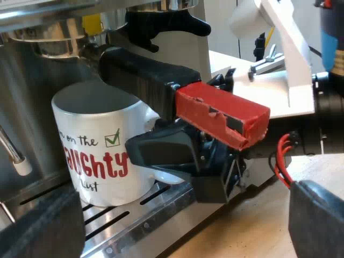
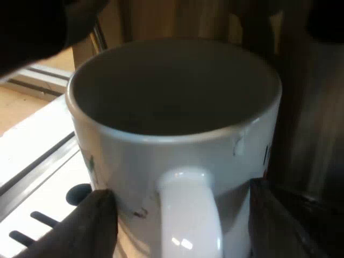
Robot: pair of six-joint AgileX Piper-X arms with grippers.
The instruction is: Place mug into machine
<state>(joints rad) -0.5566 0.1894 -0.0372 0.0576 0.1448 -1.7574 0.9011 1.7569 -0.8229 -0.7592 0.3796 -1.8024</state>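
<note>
Sitting empty on the slotted steel tray [image 1: 145,226] of the machine [image 1: 27,102], the glossy white mug [image 1: 99,156] is under the red-ended holder [image 1: 140,80]. The right gripper [image 2: 183,215] straddles its loop handle, fingers apart; the left gripper [image 1: 180,236] gapes, holding nothing.

Mug [image 1: 99,153]: "on the …aughty list"

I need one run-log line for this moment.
mug: on drip tray, under holder | right end effector: open, astride mug handle | left end effector: open, empty
</note>
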